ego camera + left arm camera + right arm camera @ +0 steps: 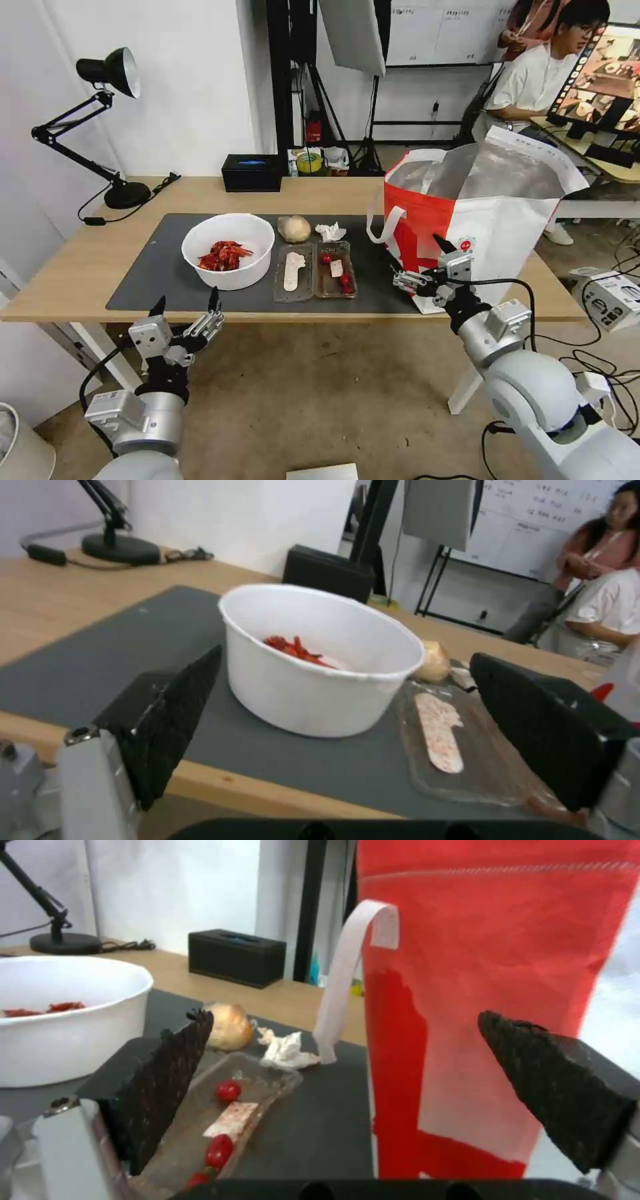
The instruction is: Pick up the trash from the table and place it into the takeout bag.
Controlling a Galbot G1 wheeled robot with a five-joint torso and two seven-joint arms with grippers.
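Bowl: we find the white bowl [229,250] with red crayfish shells [224,255] on the left part of the dark grey mat [147,273].
Clamshell tray: the clear tray [315,270] lies open just right of the bowl, small red tomatoes [325,258] in its right half.
Lump and tissue: the beige lump [294,229] sits behind the tray, the crumpled tissue [330,232] just beside it.
Takeout bag: we see the red-and-white bag [477,220] standing upright at the mat's right end, mouth open, foil lining visible.
Table: light-wood table [87,257]; black box [252,173] and desk lamp [100,127] at the back.
Left gripper [187,313]: spread wide, empty, hanging off the near edge before the bowl.
Right gripper [420,263]: fingers apart, empty, close in front of the bag.
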